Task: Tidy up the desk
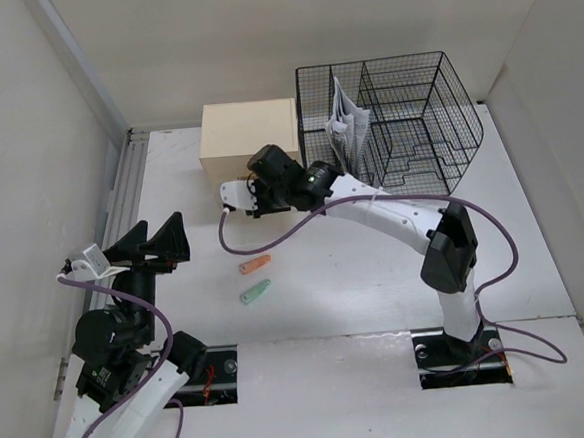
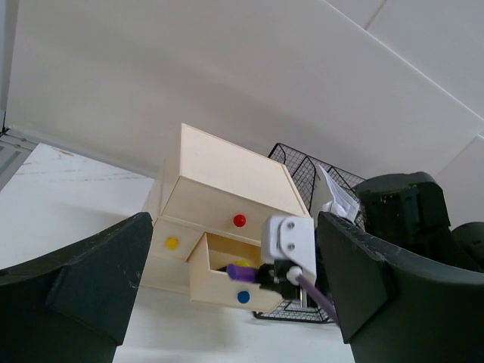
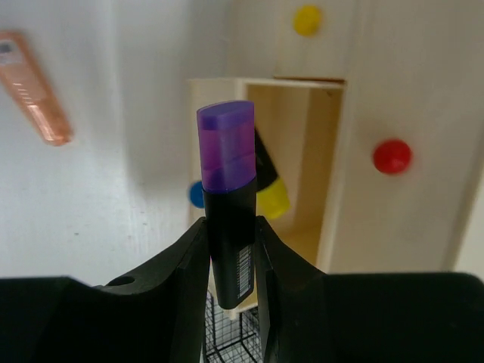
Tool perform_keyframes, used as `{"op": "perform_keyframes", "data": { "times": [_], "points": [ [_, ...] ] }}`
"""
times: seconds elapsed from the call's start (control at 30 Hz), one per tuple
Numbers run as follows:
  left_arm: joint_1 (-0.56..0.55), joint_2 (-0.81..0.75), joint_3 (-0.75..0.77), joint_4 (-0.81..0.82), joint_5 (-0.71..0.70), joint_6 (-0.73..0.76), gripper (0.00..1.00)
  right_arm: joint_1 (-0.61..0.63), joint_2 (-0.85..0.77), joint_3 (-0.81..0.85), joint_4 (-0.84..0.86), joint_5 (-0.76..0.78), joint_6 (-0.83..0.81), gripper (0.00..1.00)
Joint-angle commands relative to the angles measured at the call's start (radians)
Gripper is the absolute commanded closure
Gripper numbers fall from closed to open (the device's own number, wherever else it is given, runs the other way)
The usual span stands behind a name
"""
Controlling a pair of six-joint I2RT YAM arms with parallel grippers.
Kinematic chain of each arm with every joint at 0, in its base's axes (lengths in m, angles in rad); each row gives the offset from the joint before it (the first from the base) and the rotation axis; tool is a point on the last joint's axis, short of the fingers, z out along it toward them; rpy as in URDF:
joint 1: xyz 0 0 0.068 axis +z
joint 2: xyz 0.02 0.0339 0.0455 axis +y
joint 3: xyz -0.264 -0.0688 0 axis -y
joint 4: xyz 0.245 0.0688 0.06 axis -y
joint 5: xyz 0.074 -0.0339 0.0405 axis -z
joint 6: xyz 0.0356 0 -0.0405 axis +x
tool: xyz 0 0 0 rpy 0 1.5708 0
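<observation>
Beneath the drawer box (image 1: 248, 132), the white bench (image 1: 376, 273) extends forward to both arm bases and carries every item. The drawer box itself sits at the rear of the bench.

- Black wire rack (image 1: 415, 120): stands just right of the drawer box. Folded papers (image 1: 348, 125) stand upright in the compartment nearest the drawer box.
- Left pincer (image 1: 158, 238): in front and to the left of the drawer box, well apart from it. Fingers spread wide, holding nothing.
- Right pincer (image 3: 232, 227): directly in front of the drawer box, clamped on a purple highlighter (image 3: 227, 151) whose cap end points at the open drawer.
- Open drawer: bears the blue knob (image 3: 197, 194) and contains a yellow-capped highlighter (image 3: 271, 193).
- Orange highlighter (image 1: 255, 265) and green highlighter (image 1: 256, 293): lie on the bench in front of the drawer box, near each other, not touching.
- Red knob (image 3: 392, 156) and yellow knob (image 3: 306, 20): mark the closed drawers.
</observation>
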Motion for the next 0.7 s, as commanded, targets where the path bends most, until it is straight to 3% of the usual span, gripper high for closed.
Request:
{"op": "perform_keyframes", "data": {
  "times": [0.0,0.23,0.3,0.33,0.43,0.53,0.63,0.67],
  "points": [
    [-0.004,-0.002,-0.006,0.045,0.0,-0.002,0.11,-0.023,-0.052,0.039,0.127,0.106,0.071,1.0],
    [-0.004,-0.002,-0.006,0.045,0.0,-0.002,0.11,-0.068,-0.012,0.071,0.152,0.153,0.093,1.0],
    [-0.004,-0.002,-0.006,0.045,0.0,-0.002,0.11,-0.079,-0.003,0.071,0.141,0.144,0.093,0.88],
    [-0.004,-0.002,-0.006,0.045,0.0,-0.002,0.11,-0.079,0.006,0.071,0.141,0.144,0.102,0.73],
    [-0.004,-0.002,-0.006,0.045,0.0,-0.002,0.11,-0.079,0.006,0.071,0.141,0.135,0.102,0.54],
    [-0.004,-0.002,-0.006,0.045,0.0,-0.002,0.11,-0.088,0.006,0.071,0.15,0.126,0.111,0.6],
    [-0.004,-0.002,-0.006,0.045,0.0,-0.002,0.11,-0.088,-0.003,0.082,0.139,0.107,0.123,0.6],
    [-0.004,-0.002,-0.006,0.045,0.0,-0.002,0.11,-0.088,-0.003,0.091,0.139,0.107,0.134,0.78]
  ]
}}
